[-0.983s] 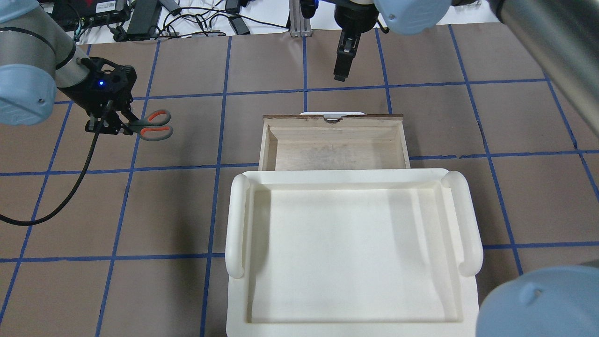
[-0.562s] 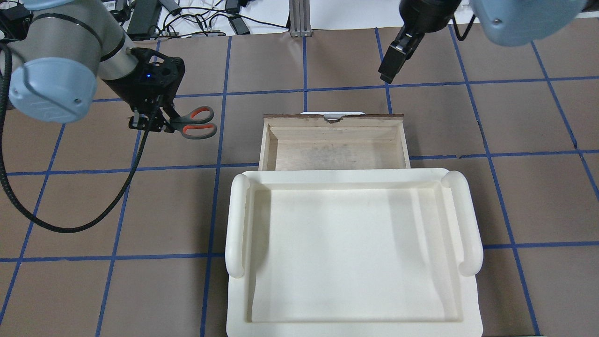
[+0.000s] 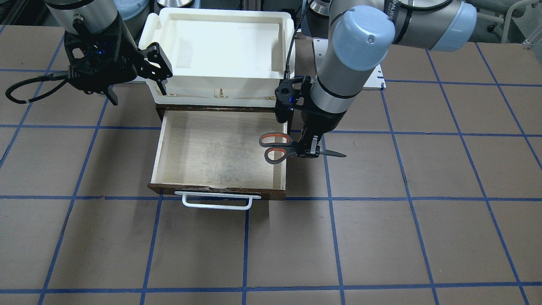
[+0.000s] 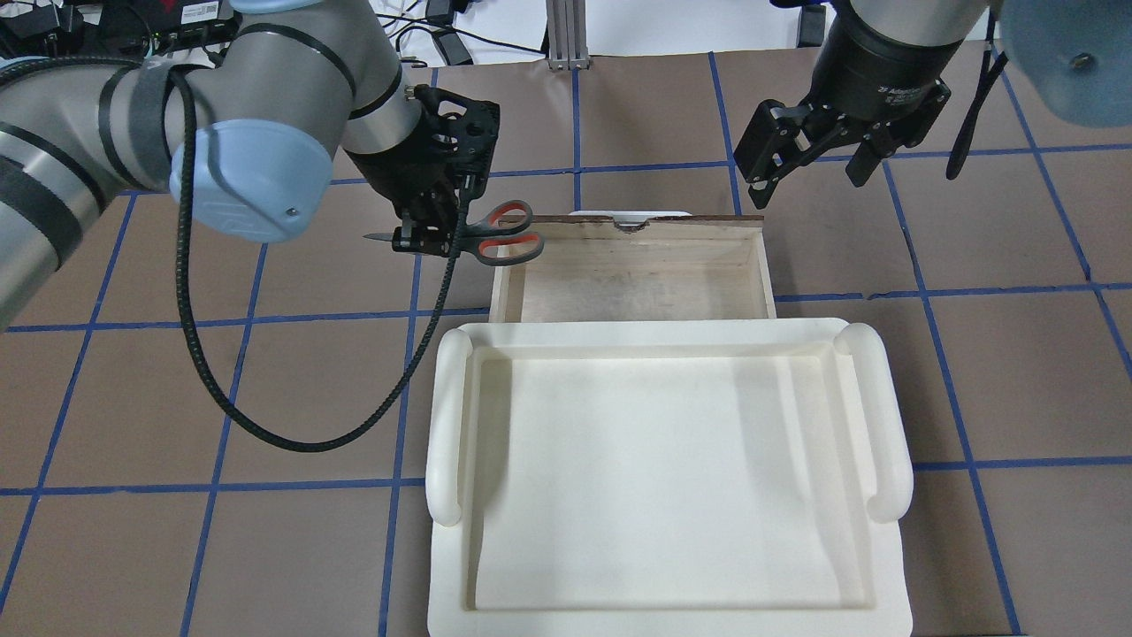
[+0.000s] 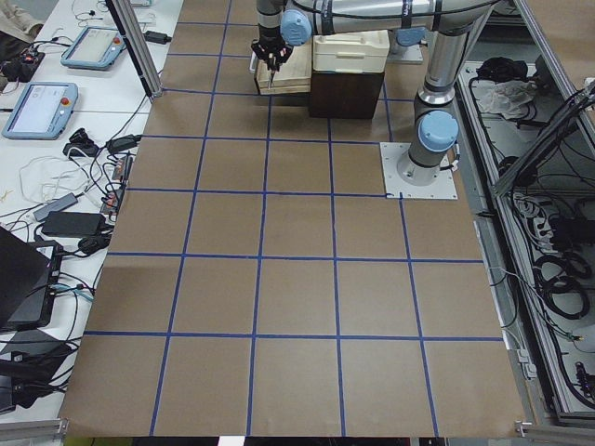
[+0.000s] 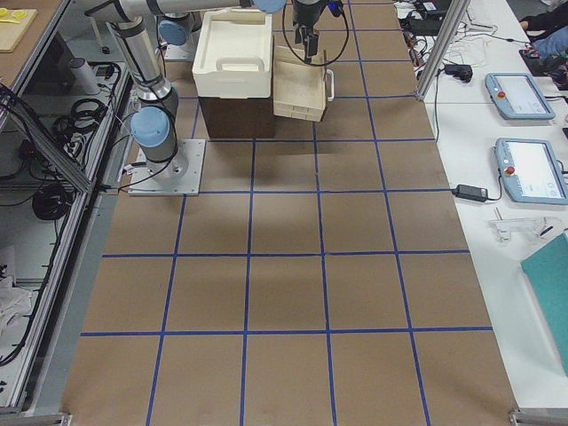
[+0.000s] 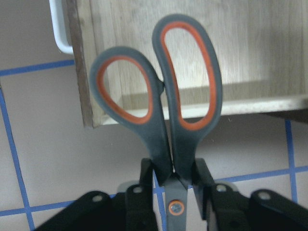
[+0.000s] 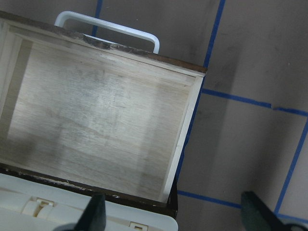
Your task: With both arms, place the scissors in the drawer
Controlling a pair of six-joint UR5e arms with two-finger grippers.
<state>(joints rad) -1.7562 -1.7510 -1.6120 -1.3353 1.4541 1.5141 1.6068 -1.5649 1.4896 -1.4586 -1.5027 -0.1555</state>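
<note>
My left gripper (image 4: 426, 235) is shut on the scissors (image 4: 506, 237) near their pivot and holds them level above the table. The grey, orange-lined handles (image 3: 275, 146) hang over the side wall of the open drawer (image 4: 632, 279), and the blades point away from it. The left wrist view shows the handles (image 7: 161, 139) over the drawer's corner (image 7: 260, 48), with my left gripper (image 7: 173, 168) clamped on them. My right gripper (image 4: 806, 175) is open and empty, above the table beyond the drawer's other front corner. It also shows in the front view (image 3: 136, 82).
A white plastic tray (image 4: 451, 416) sits on top of the cabinet behind the drawer. The drawer's white bar handle (image 3: 216, 204) sticks out from its front. The left arm's black cable (image 4: 212, 380) loops over the table. The drawer's plywood floor (image 8: 96, 120) is bare.
My left gripper has carried the scissors right, from open table to the drawer's side wall. My right gripper has moved right and turned, and its fingers now show spread.
</note>
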